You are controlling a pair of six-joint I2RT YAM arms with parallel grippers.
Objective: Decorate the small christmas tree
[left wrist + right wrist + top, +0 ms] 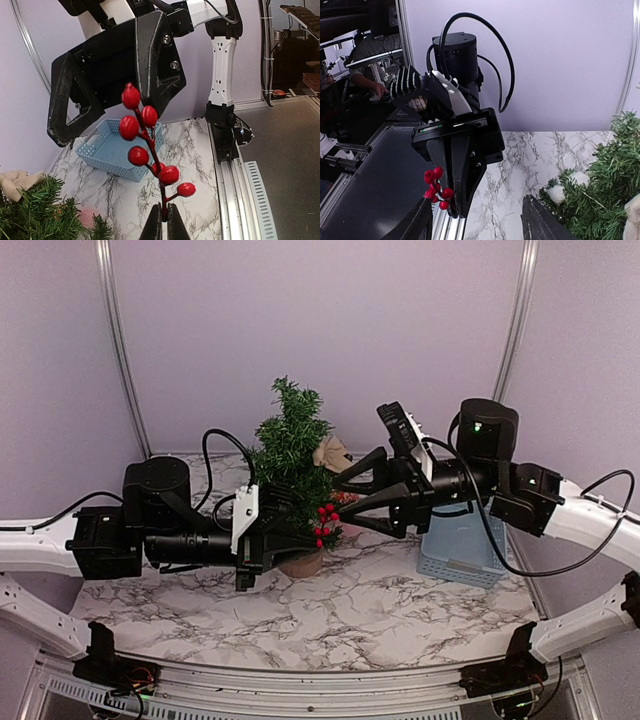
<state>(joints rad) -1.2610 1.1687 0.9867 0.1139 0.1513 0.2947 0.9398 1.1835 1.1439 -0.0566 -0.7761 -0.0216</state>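
Left hand (164,215) is pinched tight on the stem of a red berry sprig (150,145), with the berries sticking up mid-frame in its own wrist view. The small christmas tree (40,215) pokes into that frame's lower left, and in the top view its lower branches sit right behind the hand, centre frame. Right hand (342,496) is spread wide with nothing in it, just right of the sprig. Only the right wrist view shows the white baubles (555,193) on the tree, but it misses the blue basket (115,150) on the marble tabletop (190,150).
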